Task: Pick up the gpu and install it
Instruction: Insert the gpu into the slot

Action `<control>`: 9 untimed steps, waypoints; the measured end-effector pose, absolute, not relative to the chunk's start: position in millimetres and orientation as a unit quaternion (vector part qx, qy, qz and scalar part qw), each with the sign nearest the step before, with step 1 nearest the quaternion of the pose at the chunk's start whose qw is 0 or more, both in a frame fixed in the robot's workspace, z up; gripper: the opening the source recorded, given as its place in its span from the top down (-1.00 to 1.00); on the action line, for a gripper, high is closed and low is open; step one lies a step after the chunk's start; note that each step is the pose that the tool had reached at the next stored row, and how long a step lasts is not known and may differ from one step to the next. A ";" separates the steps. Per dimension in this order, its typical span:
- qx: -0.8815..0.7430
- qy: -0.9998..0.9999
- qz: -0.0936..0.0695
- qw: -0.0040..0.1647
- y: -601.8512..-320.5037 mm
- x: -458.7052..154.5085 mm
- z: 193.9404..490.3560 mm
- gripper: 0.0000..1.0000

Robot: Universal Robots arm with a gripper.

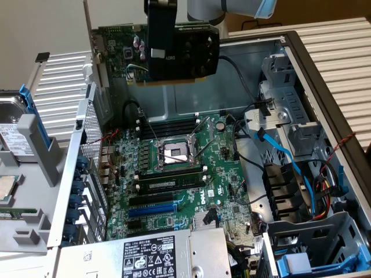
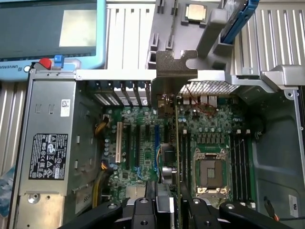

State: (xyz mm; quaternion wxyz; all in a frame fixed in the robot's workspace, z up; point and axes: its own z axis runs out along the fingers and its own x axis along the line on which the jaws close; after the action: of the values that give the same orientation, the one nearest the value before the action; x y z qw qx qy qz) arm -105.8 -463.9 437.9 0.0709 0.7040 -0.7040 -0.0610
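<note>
Pinching the gpu (image 1: 197, 52), the claw (image 1: 160, 55) holds it aloft. It hangs above the motherboard (image 1: 174, 168) inside the open case (image 1: 191, 95).

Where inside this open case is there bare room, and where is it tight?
Free: the bare grey metal panel between the large green motherboard and the held green-and-black gpu; also the empty black and blue slots. Crowded: the cabled drive bay on the exterior view's right.
</note>
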 end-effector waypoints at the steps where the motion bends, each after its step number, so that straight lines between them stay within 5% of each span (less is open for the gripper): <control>1: 0.704 -0.704 -0.061 0.071 -463.9 -105.8 436.2 0.43; 9: 0.703 -0.705 -0.061 0.071 -463.9 -106.1 427.1 0.43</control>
State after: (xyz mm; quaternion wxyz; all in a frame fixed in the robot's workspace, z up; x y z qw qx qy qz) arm -106.1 -463.9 427.1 0.0710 0.7025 -0.7055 -0.0610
